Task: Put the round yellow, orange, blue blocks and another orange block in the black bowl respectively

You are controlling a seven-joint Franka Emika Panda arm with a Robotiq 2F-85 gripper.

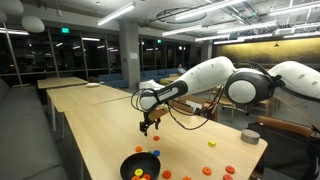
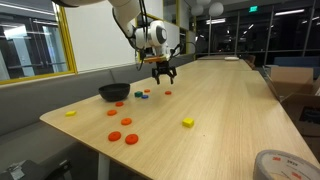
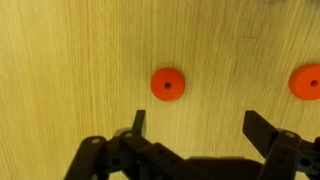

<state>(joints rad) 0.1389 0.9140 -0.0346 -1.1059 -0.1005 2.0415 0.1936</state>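
Gripper (image 1: 148,125) hangs over the wooden table (image 1: 90,120) with its jaws spread fully and nothing between them, near the black bowl (image 1: 124,166), which sits close to the table's end. In an exterior view the bowl seems to hold a few coloured pieces already, yellow and orange among them, so the step in hand is probably the reach for a remaining orange block. The wrist view shows an orange disc (image 3: 167,85) lying flat ahead of the fingers, nearer one than the other, and a second orange disc (image 3: 306,82) at the frame's edge. The next move calls for centring over the nearer disc, descending, and closing on its rim.
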